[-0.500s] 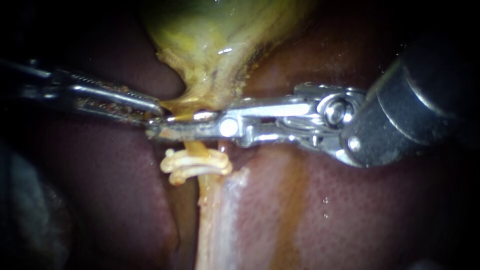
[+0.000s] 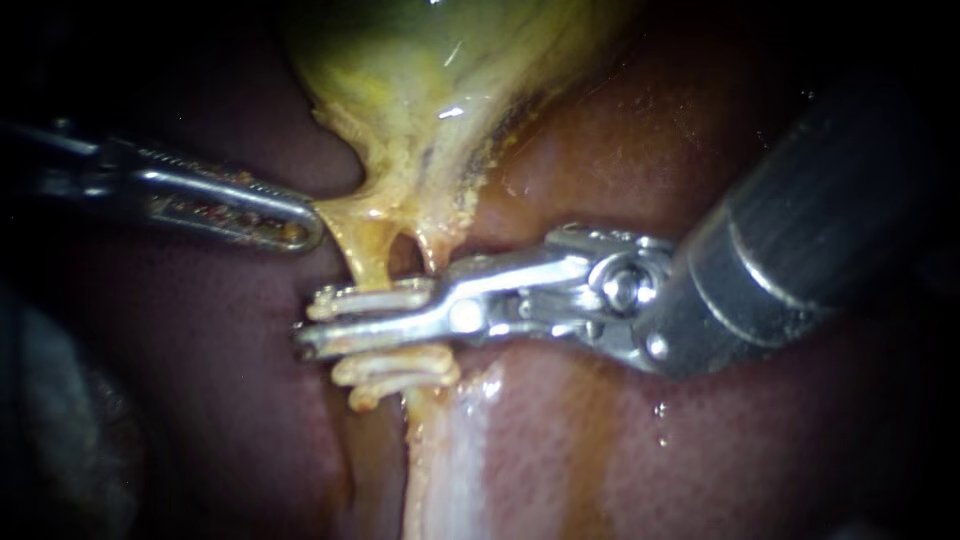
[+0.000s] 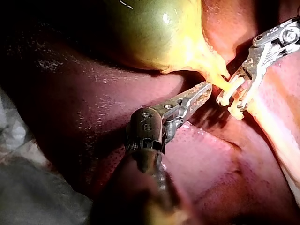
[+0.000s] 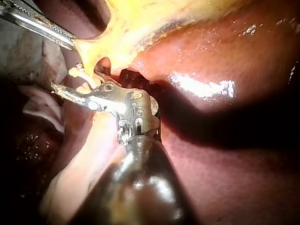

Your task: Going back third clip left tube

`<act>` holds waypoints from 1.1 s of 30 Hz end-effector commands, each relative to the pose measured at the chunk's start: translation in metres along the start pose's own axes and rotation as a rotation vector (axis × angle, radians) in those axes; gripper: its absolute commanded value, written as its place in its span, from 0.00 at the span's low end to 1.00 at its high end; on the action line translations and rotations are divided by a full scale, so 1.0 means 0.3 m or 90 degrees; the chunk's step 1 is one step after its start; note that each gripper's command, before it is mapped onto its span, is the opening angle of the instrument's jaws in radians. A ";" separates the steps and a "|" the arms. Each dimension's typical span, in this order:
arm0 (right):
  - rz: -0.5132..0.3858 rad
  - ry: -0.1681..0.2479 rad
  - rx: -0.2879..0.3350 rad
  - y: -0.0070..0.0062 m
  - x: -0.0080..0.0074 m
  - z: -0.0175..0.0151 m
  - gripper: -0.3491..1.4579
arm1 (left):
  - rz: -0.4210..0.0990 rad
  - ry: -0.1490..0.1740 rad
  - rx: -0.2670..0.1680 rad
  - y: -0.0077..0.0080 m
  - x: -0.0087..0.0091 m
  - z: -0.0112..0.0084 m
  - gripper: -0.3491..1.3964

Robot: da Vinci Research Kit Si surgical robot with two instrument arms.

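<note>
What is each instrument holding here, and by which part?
Left instrument grips the gallbladder by the yellow edge of its neck. Right instrument lies across the tube between clips; whether it holds anything cannot be told.

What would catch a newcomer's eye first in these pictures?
The shiny right instrument lies across the pale tube at the centre of the endoscope view, with white clips on the tube right beside it. Above, the yellow-green gallbladder stands out against the dark red liver, its neck held by the left instrument.
</note>
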 end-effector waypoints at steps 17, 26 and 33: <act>-0.266 -0.067 -0.106 0.0017 -0.0028 -0.012 0.47 | 0.001 0.000 0.000 -0.0001 -0.0003 -0.0001 0.00; -0.365 -0.075 -0.100 -0.0040 -0.0090 -0.031 0.47 | 0.001 0.000 0.000 -0.0001 -0.0005 -0.0005 0.00; -0.390 -0.073 -0.107 -0.0083 -0.0093 -0.048 0.47 | 0.001 0.000 0.000 -0.0001 -0.0005 -0.0005 0.00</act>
